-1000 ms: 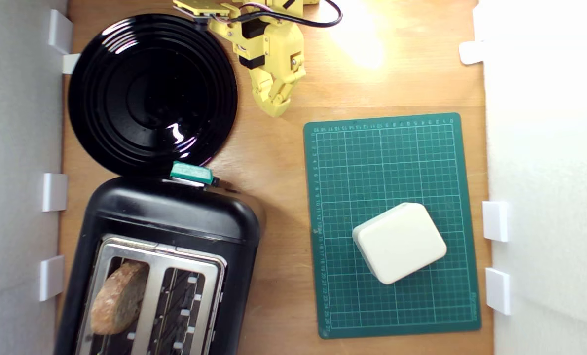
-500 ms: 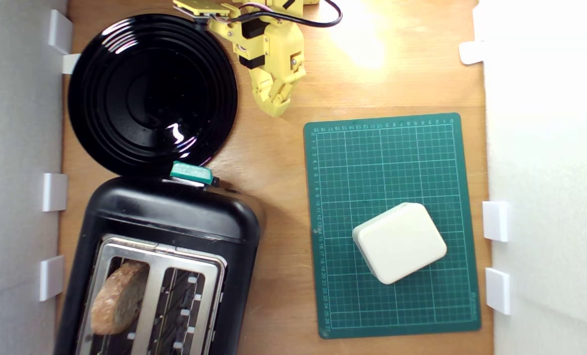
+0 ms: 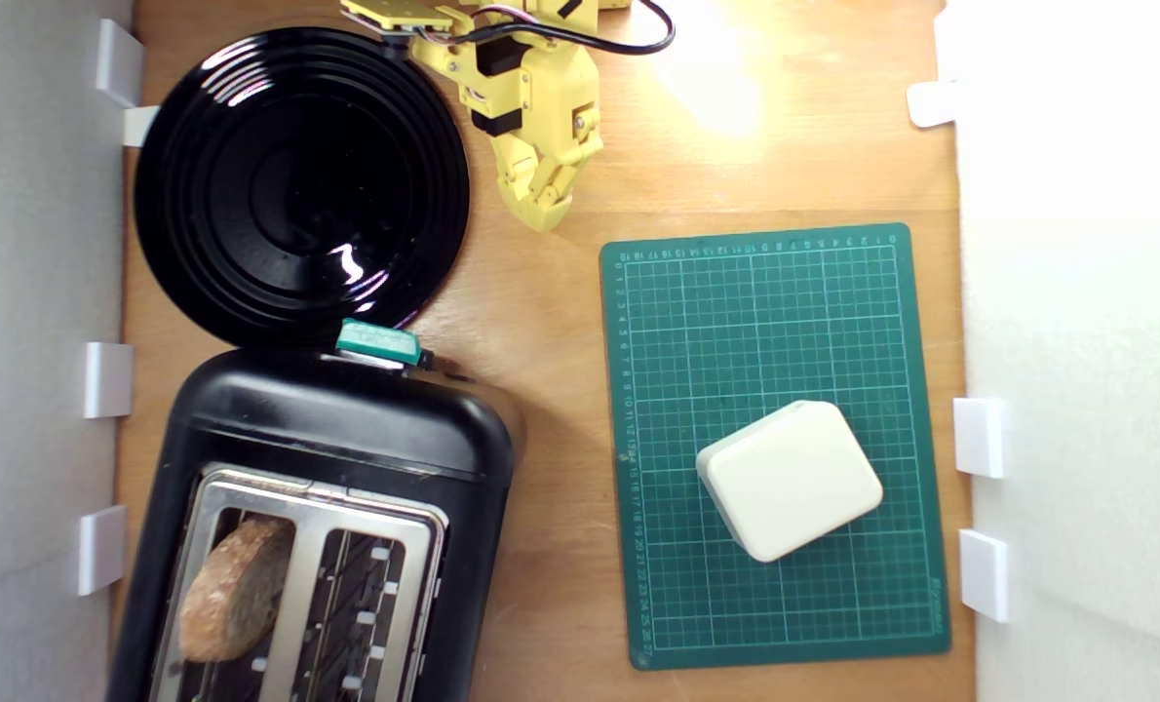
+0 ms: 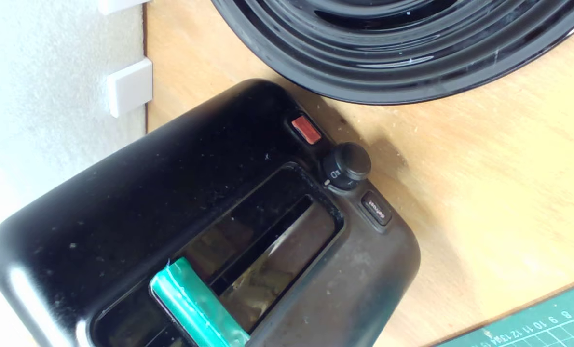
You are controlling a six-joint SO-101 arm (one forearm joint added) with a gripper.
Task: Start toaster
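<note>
Probably the toaster (image 3: 346, 458) sits heavy and slick — push its stiff lever (image 3: 377, 341) instead; gripper (image 3: 541, 210) looks clenched, holding nothing.

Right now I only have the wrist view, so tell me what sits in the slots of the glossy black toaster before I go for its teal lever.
Observer: The glossy black toaster holds one brown bread slice in the slot on the exterior view's left. The other slot is empty.
Operator: Give me where the fingers are.
Observer: The yellow fingers hang over bare wood beside the round black ridged plate, well apart from the small teal-green lever.
Operator: Report what else is on the table.
Observer: A cream rounded box lies on the green cutting mat.
</note>
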